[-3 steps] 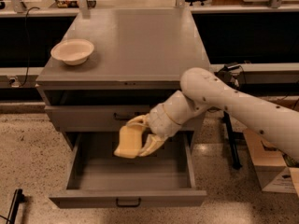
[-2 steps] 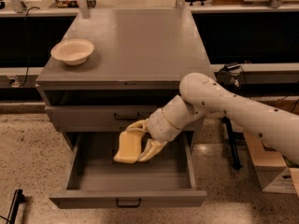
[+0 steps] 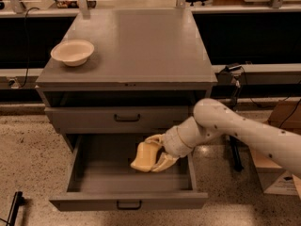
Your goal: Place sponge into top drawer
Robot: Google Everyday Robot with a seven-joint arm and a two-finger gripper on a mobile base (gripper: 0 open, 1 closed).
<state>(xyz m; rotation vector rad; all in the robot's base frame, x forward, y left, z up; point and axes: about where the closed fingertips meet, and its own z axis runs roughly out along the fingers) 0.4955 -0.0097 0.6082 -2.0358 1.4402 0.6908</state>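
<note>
The pale yellow sponge (image 3: 142,157) is held in my gripper (image 3: 154,155), low inside the open drawer (image 3: 94,181), toward its right half. My white arm reaches in from the right. The gripper's cream fingers (image 3: 164,163) are shut on the sponge. I cannot tell if the sponge touches the drawer floor. The drawer is pulled out wide, with a small black handle (image 3: 129,205) on its front.
A cream round bowl (image 3: 72,52) stands on the left of the grey cabinet top (image 3: 141,41). A shut drawer front (image 3: 117,118) with a black handle is above the open drawer. A cardboard box (image 3: 280,173) stands on the floor at the right.
My gripper has moved down and a little to the right with the sponge, deeper into the open drawer. The arm has dropped lower beside the cabinet.
</note>
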